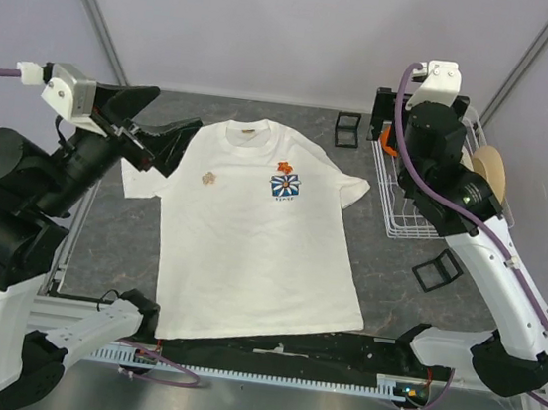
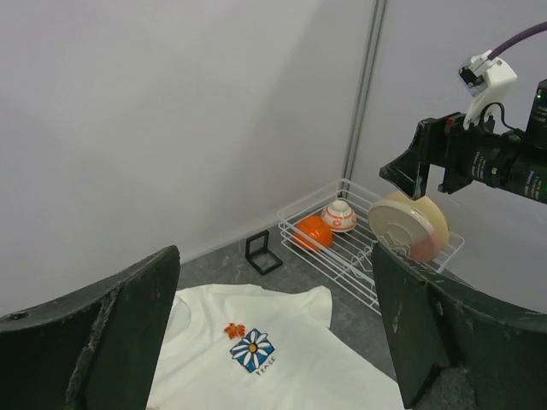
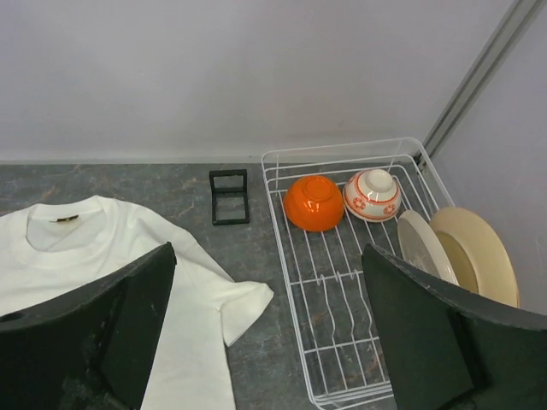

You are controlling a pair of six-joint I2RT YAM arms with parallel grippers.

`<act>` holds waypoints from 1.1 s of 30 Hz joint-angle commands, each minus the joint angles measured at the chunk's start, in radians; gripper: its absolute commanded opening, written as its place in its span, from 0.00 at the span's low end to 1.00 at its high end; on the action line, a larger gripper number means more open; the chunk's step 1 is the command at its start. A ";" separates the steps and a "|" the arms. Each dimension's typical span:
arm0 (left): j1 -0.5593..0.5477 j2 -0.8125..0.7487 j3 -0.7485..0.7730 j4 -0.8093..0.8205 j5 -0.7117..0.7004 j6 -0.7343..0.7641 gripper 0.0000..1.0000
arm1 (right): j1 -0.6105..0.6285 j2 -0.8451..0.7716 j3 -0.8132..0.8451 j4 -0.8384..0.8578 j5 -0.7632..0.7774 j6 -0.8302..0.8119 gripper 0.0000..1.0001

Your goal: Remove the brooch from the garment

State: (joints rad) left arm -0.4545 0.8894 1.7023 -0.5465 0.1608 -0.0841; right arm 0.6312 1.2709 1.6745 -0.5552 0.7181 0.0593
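Observation:
The white T-shirt (image 1: 251, 232) lies flat on the grey table, with the blue-and-white flower print (image 1: 285, 186) on its chest. A small orange leaf-shaped brooch (image 1: 284, 168) sits just above the print, and it also shows in the left wrist view (image 2: 234, 330). A small tan brooch (image 1: 208, 179) sits on the other side of the chest. My left gripper (image 1: 164, 126) is open and empty, raised above the shirt's left sleeve. My right gripper (image 1: 385, 131) is open and empty, raised by the rack at the back right. In the right wrist view the shirt's collar, sleeve and part of its body show.
A white wire dish rack (image 1: 395, 195) stands right of the shirt and holds an orange bowl (image 3: 314, 202), a patterned bowl (image 3: 373, 194) and two plates (image 3: 461, 256). Small black frame stands sit behind the shirt (image 1: 348, 129) and at the right (image 1: 437, 269). Walls close the back.

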 commanded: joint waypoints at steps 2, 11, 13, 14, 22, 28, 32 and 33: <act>0.004 0.077 -0.047 -0.027 0.092 -0.126 1.00 | 0.001 0.021 0.039 -0.031 0.058 0.079 0.98; 0.005 0.181 -0.263 0.156 0.261 -0.296 0.95 | 0.002 0.163 -0.059 0.112 0.000 0.241 0.98; 0.005 0.232 -0.294 0.196 0.253 -0.325 0.94 | 0.002 0.202 -0.076 0.144 -0.040 0.263 0.98; 0.007 0.250 -0.321 0.216 0.249 -0.362 0.93 | 0.001 0.231 -0.093 0.167 -0.064 0.272 0.98; 0.007 0.505 -0.452 0.516 0.212 -0.447 0.69 | -0.086 0.419 -0.228 0.501 -0.425 0.327 0.98; 0.054 0.791 -0.366 0.597 0.155 -0.488 0.44 | -0.140 0.568 -0.278 0.700 -0.500 0.384 0.80; 0.099 0.973 -0.349 0.760 0.218 -0.578 0.36 | -0.160 0.593 -0.422 0.908 -0.531 0.493 0.68; 0.105 1.026 -0.351 0.792 0.220 -0.589 0.36 | -0.160 0.602 -0.441 0.963 -0.572 0.497 0.64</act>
State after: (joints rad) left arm -0.3904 1.7992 1.3163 0.0250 0.3462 -0.5621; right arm 0.4770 1.8500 1.3170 0.1150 0.2535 0.4541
